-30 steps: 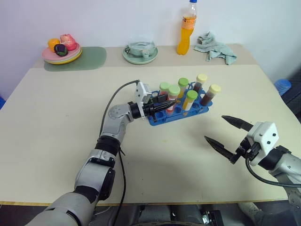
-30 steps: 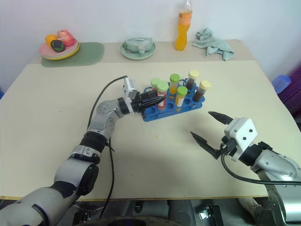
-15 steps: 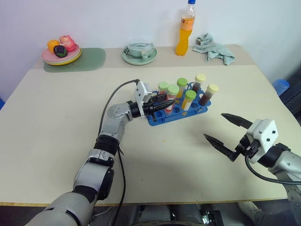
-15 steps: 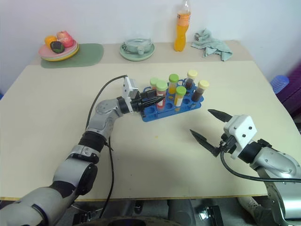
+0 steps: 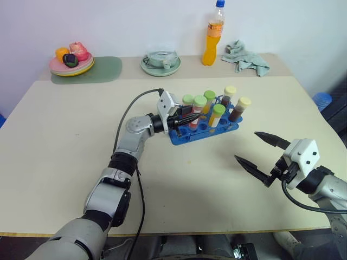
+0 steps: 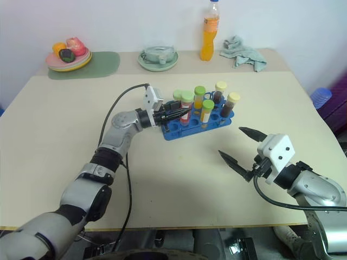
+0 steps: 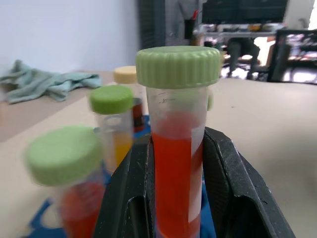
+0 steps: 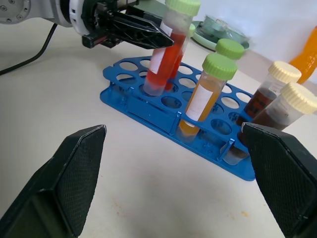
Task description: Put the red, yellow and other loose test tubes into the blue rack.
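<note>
Red liquid tube [image 8: 162, 54] leans in your left gripper's [image 5: 190, 118] tight pinch over the blue rack [image 8: 168, 106]; release early and it may tip, your right gripper [image 5: 265, 157] gaping empty.

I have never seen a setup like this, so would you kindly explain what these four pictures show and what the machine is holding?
This is a humanoid robot with two arms. Two pictures come from its head, looking down on a beige table; the other two come from cameras on its wrists. The left hand is shut on a red test tube with a green cap, held tilted just above the blue rack among other capped tubes. The right hand hangs open and empty above the table. Behind stand an orange drink bottle, a crumpled cloth, a bowl and a fruit plate.
</note>
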